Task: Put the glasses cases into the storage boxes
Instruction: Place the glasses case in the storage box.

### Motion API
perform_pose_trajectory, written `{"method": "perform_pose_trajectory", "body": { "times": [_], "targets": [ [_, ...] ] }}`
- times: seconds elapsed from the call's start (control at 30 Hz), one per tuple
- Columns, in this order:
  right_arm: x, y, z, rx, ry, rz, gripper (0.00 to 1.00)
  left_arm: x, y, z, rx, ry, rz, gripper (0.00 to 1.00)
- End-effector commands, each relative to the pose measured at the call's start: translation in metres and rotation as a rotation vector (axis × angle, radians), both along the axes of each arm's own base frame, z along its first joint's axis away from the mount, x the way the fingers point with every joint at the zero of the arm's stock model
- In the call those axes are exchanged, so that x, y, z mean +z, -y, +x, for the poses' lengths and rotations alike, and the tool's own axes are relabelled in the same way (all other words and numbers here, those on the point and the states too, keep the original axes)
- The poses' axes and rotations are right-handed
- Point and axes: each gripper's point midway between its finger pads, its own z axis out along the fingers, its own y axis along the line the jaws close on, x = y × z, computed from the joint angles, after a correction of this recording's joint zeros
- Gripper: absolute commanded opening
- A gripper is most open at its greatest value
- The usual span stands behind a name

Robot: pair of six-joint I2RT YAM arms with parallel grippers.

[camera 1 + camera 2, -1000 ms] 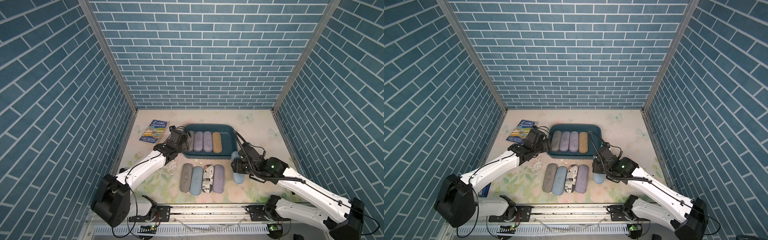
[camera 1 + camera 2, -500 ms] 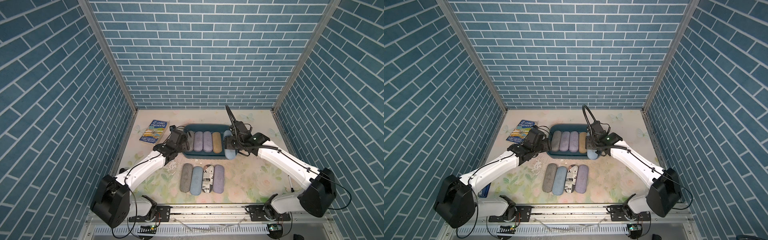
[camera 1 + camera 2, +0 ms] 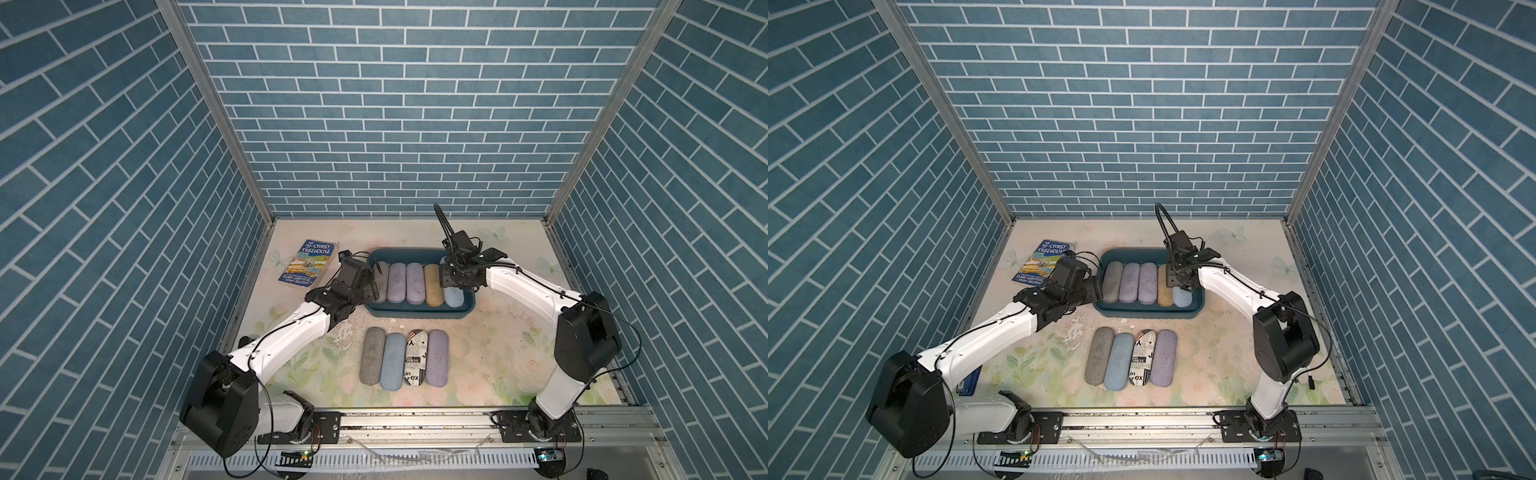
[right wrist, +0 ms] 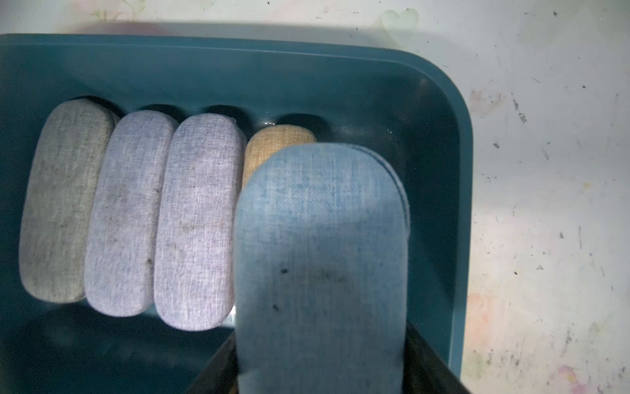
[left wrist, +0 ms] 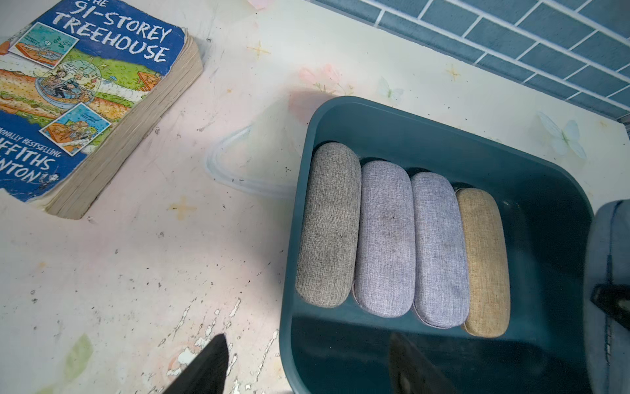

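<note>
Right wrist view: my right gripper [image 4: 322,370] is holding a light blue case [image 4: 320,245] over the tub [image 4: 458,143]; left gripper [image 5: 310,360] is hanging open.

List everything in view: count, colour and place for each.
Floral-print tabletop: one, cream, under everything.
Dark teal rectangular plastic tub: one, mid-table, towards the back.
Oblong fabric glasses cases in the tub: four, side by side; grey, two lavender, tan.
Light blue fabric case: one, held at the tub's right end, beside the tan one.
Cases on the tabletop: four in a row in front of the tub; grey, light blue, newspaper-print, lavender.
Blue paperback book: one, left of the tub.
Left gripper: open, at the tub's left end.
Right gripper: shut on the light blue case.
</note>
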Motion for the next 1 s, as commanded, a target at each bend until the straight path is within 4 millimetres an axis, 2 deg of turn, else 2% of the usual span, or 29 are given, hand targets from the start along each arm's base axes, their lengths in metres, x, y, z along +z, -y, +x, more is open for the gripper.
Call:
{"method": "perform_pose_trajectory", "body": {
  "times": [0.0, 0.5, 0.97],
  "targets": [
    [0.005, 0.000, 0.018, 0.012, 0.041, -0.027, 0.54, 0.001, -0.005, 0.000, 0.006, 0.012, 0.000, 0.75],
    [-0.035, 0.012, 0.036, -0.021, -0.029, -0.074, 0.55, -0.003, -0.008, 0.000, 0.009, 0.001, -0.002, 0.75],
    [-0.057, 0.023, 0.042, -0.054, -0.070, -0.081, 0.59, -0.004, -0.011, 0.000, 0.015, -0.003, -0.001, 0.75]
  ]
}}
